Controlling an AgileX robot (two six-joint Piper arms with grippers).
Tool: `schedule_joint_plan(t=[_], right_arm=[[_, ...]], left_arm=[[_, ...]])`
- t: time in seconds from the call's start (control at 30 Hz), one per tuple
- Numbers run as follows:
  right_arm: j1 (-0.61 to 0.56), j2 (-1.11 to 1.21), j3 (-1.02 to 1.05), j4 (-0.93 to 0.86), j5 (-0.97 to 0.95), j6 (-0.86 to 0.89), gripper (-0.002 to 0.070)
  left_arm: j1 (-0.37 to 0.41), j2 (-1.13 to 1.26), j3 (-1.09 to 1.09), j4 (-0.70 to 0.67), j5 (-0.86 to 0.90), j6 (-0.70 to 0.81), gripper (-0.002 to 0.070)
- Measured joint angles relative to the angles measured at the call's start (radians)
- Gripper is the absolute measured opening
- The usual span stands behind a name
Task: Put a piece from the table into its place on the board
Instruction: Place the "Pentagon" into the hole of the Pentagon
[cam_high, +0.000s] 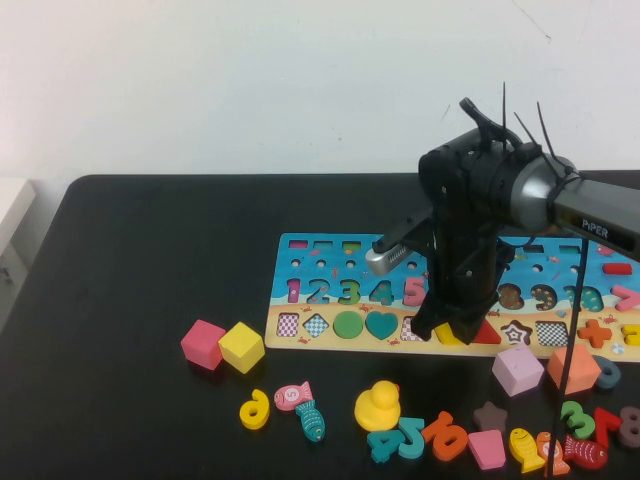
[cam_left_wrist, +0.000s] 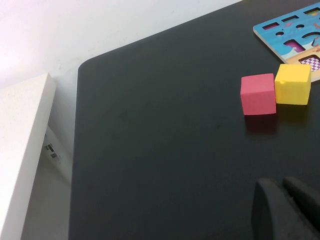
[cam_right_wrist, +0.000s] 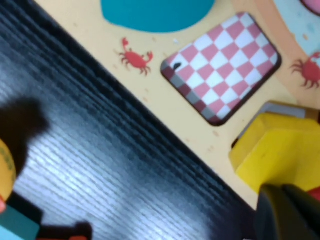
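Down at the board's (cam_high: 300, 345) near edge, a yellow piece (cam_right_wrist: 280, 157) sits at its slot in the bottom row, one side looking a little raised over the recess, just beside the empty red-checked slot (cam_right_wrist: 222, 67). The right gripper (cam_high: 452, 325) stands directly over it, pointing down; its dark fingertips (cam_right_wrist: 287, 212) show close against the piece in the right wrist view, but whether they clamp it or have let go cannot be told.

Beside the piece on the board lie a teal heart (cam_high: 381, 324) and a green circle (cam_high: 348, 324) on one side and a red triangle (cam_high: 487, 333) on the other. The board's front edge runs just next to the piece, with bare black table (cam_high: 150, 250) beyond it.

Nearer the robot, loose pieces crowd the table: a yellow duck (cam_high: 378, 405), numbers and fish. A pink cube (cam_left_wrist: 258, 94) and a yellow cube (cam_left_wrist: 293, 83) touch each other near the board's left corner. The left half of the table is open. The left gripper (cam_left_wrist: 287, 210) hangs over that bare area, well apart from the cubes; it is closed and empty.
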Motion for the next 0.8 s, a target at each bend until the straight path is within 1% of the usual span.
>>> schedule_joint_plan(t=[0.23, 0.8], right_arm=[[0.0, 0.01, -0.048, 0.003, 0.011, -0.003, 0.0019], [0.0, 0.037, -0.067, 0.005, 0.005, 0.003, 0.0019]], left_arm=[[0.0, 0.0, 0.0, 0.0, 0.0, 0.0, -0.0002], [0.0, 0.0, 0.0, 0.0, 0.0, 0.0, -0.0002]])
